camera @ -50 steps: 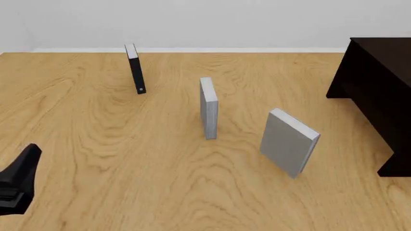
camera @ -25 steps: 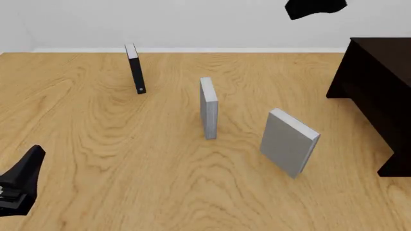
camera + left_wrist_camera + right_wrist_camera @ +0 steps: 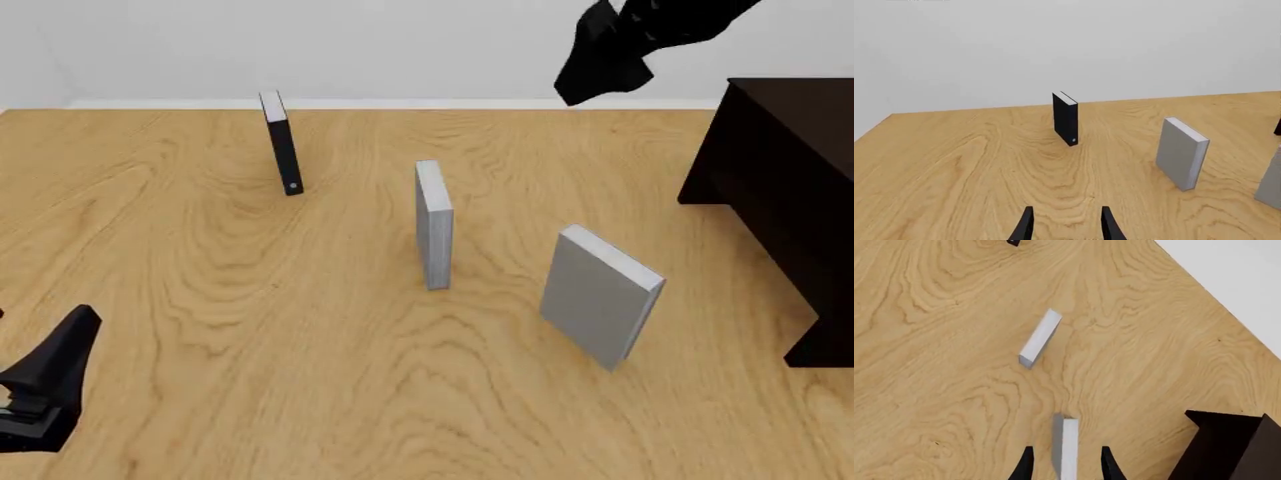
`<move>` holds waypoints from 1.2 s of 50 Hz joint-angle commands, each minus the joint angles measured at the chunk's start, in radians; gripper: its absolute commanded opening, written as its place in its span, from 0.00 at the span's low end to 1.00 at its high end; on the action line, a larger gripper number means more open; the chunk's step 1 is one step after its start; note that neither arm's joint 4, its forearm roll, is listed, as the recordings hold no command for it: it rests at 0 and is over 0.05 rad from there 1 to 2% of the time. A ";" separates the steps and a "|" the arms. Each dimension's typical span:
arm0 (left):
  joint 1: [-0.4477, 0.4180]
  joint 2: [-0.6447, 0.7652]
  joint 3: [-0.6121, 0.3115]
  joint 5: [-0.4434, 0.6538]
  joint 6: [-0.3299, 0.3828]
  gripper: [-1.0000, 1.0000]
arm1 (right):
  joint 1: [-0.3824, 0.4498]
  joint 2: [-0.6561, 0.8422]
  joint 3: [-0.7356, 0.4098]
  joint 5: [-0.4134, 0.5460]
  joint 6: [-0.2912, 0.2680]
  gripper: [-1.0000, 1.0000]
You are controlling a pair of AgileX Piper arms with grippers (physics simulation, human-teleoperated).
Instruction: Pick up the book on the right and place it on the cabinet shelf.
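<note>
The book (image 3: 601,295), thick and light grey with a broad cover, stands tilted on the table, right of centre. In the right wrist view the book (image 3: 1068,450) shows from above, lined up between the fingertips but far below them. My right gripper (image 3: 607,60) hangs high over the far side of the table, open (image 3: 1066,467) and holding nothing. The dark cabinet (image 3: 787,190) stands at the right edge, also seen as the cabinet (image 3: 1227,445) from above. My left gripper (image 3: 47,385) sits low at the near left, open (image 3: 1066,229) and empty.
A narrower grey book (image 3: 431,225) stands upright at the table's centre, left of the target. A thin black book (image 3: 280,145) stands at the far left. From the left wrist, the black book (image 3: 1065,119) and narrower grey book (image 3: 1181,152) both show upright.
The right arm has come into the front view from the top and moved down and leftwards. The left gripper has sunk slightly. The books have not moved.
</note>
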 commanded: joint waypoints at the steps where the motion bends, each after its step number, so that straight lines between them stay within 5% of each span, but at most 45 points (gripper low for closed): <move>1: -0.012 0.000 -0.005 0.005 0.013 1.00 | 0.028 0.064 -0.008 0.001 -0.010 1.00; 22: -0.022 -0.011 -0.002 0.015 0.025 1.00 | -0.073 0.194 -0.086 0.001 -0.122 1.00; 35: -0.028 -0.016 0.000 0.021 0.020 1.00 | -0.100 0.241 -0.093 -0.008 -0.135 1.00; 60: -0.027 -0.030 0.005 0.040 0.022 1.00 | -0.050 0.244 0.060 -0.127 -0.073 1.00</move>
